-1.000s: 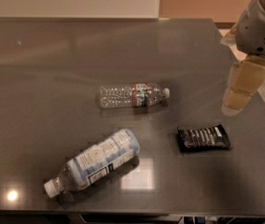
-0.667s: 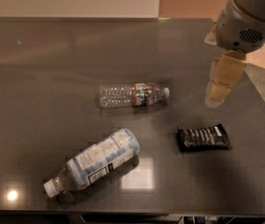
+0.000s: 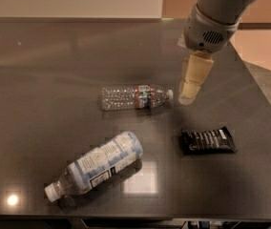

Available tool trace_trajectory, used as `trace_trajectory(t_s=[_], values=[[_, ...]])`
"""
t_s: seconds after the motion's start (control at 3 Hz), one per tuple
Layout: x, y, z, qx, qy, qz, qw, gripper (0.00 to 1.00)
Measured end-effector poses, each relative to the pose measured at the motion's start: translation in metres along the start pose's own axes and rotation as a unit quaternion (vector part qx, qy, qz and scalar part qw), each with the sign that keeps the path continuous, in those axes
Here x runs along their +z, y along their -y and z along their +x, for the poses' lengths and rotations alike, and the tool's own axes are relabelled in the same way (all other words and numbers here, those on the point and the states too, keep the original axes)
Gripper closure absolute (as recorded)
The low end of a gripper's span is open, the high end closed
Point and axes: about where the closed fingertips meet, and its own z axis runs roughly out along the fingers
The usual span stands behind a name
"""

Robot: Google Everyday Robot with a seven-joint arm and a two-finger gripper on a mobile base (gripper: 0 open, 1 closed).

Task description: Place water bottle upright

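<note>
Water bottle (image 3: 135,97) lies on its side mid-surface (image 3: 40,70), white cap pointing right. Gripper (image 3: 189,93) hangs just beside the cap, holding nothing; how far open, cannot tell. Black snack bar (image 3: 208,140) nearby.

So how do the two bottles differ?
The water bottle is slim with a narrow coloured band; the larger bottle is fatter with a big pale label. The water bottle's cap points right; the larger bottle's points lower left. The tool hangs by the water bottle's cap, away from the larger bottle. Both lie on their sides, white-capped.
</note>
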Motion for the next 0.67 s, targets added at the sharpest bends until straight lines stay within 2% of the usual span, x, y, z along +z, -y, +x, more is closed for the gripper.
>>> trace_trajectory(t_s=[0.67], values=[[0.047, 0.003, -0.046, -0.050, 0.008, -0.031, 0.9983, 0.00]])
